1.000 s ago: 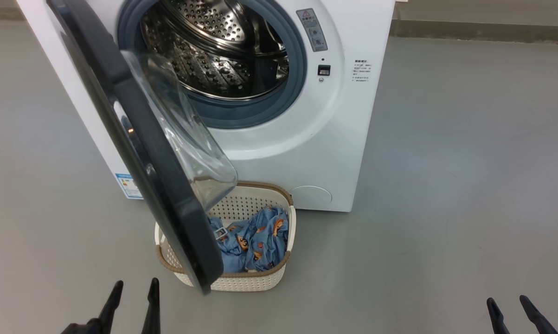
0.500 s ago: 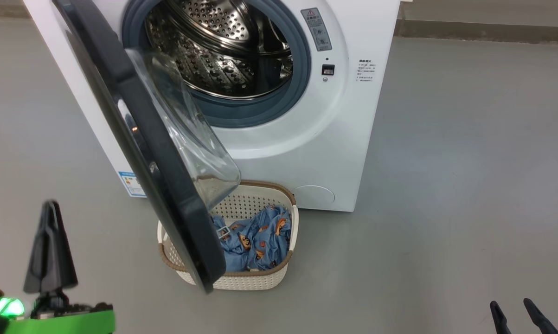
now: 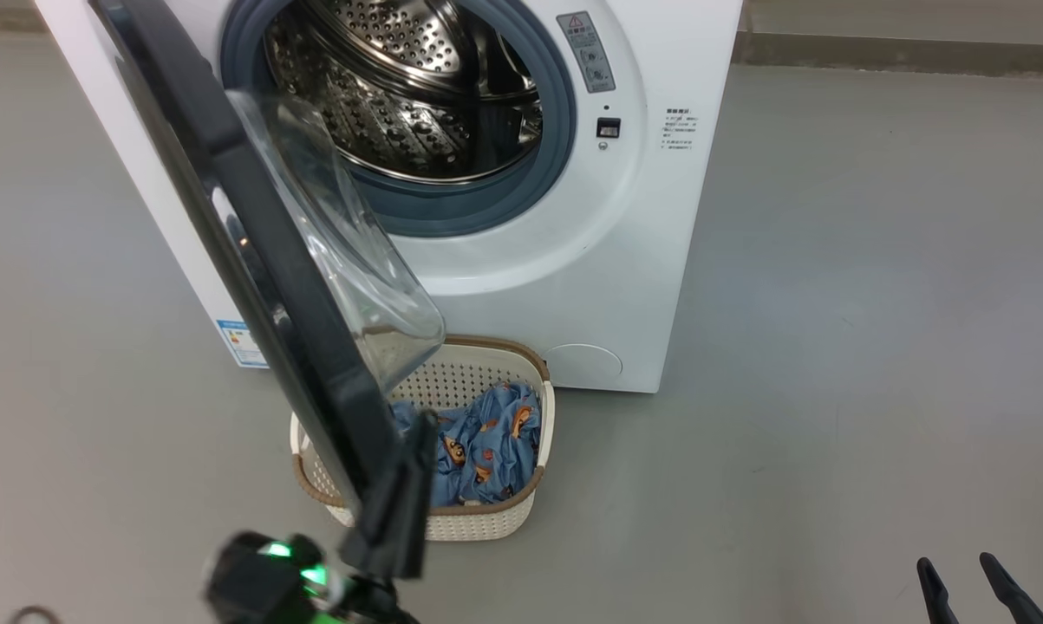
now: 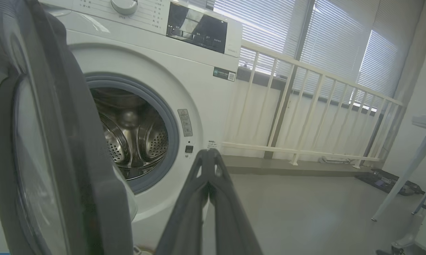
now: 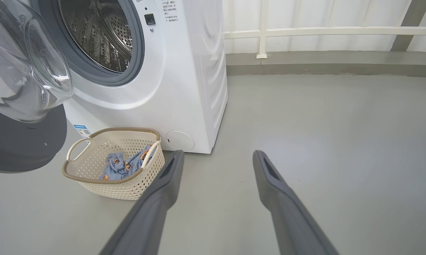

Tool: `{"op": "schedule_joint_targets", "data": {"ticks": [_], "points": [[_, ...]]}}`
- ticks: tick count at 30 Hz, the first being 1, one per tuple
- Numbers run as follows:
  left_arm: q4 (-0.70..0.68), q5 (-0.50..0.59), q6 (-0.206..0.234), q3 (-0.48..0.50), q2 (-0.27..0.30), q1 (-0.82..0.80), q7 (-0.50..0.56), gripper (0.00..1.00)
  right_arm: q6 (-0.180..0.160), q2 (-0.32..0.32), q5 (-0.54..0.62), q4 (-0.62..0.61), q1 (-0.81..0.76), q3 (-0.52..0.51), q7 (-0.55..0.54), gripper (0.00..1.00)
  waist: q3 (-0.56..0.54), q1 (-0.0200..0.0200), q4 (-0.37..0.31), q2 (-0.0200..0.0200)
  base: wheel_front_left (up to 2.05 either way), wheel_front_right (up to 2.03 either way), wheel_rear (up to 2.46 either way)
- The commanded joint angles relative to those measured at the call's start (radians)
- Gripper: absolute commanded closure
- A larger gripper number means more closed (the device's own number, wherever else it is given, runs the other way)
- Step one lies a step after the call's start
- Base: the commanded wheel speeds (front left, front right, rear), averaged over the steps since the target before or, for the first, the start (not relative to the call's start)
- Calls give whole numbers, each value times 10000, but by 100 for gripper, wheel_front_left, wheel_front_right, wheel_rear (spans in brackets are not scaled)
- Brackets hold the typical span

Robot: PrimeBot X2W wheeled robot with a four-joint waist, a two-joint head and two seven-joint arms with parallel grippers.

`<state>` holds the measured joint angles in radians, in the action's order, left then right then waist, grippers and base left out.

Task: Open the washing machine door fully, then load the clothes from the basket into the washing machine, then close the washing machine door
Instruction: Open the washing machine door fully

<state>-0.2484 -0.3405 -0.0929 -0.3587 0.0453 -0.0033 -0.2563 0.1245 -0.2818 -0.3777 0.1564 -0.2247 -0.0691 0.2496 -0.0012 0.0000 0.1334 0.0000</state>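
The white washing machine (image 3: 573, 260) stands with its steel drum (image 3: 408, 95) exposed. The washing machine door (image 3: 252, 225), black-rimmed with a bulging glass bowl, is swung partway out toward me and hangs over the basket (image 3: 486, 520). The cream basket sits on the floor against the machine's front, and the blue printed clothes (image 3: 491, 442) lie in it. My left gripper (image 3: 423, 422) is shut and empty, tips up, just right of the door's lower free edge on its inner side; whether it touches is unclear. In the left wrist view my left gripper (image 4: 209, 152) points at the machine, door (image 4: 57, 148) at left. My right gripper (image 3: 963, 574) is open, low at the right.
Grey floor (image 3: 833, 303) spreads to the right of the machine. A white railing (image 4: 305, 106) and window blinds run behind it. A pale table leg (image 4: 404, 177) stands at the far right of the left wrist view. The right wrist view shows the basket (image 5: 92, 184) left of its fingers (image 5: 170, 173).
My left gripper has shut and swung from the lower left across to the door's lower free edge. The right gripper has stayed where it was.
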Motion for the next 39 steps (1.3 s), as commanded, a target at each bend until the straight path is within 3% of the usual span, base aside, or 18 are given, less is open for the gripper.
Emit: {"op": "schedule_joint_targets", "data": {"ticks": [1,7,13,27,39], "points": [[164,-119,-61,112,50,-312,-55,100,62,-214,81,-265,270,243,122,0,4,0,-2,0,0,0,0],[2315,-571,-245,-316,49,-870,-55,100,62,-213,29,-297,343,292,122,0,34,0,-18,0,0,0,0],[3434,-1021,-322,-98,49,-1438,-55,100,62,-213,19,-324,426,317,122,0,68,0,-77,0,0,0,0],[4646,-1634,-369,748,49,-2123,-55,100,62,-190,12,-389,499,233,122,0,134,0,-148,0,0,0,0],[4732,-1887,-376,1255,49,-1892,-55,100,62,-124,27,-456,459,163,122,0,42,0,-90,0,0,0,0]]}}
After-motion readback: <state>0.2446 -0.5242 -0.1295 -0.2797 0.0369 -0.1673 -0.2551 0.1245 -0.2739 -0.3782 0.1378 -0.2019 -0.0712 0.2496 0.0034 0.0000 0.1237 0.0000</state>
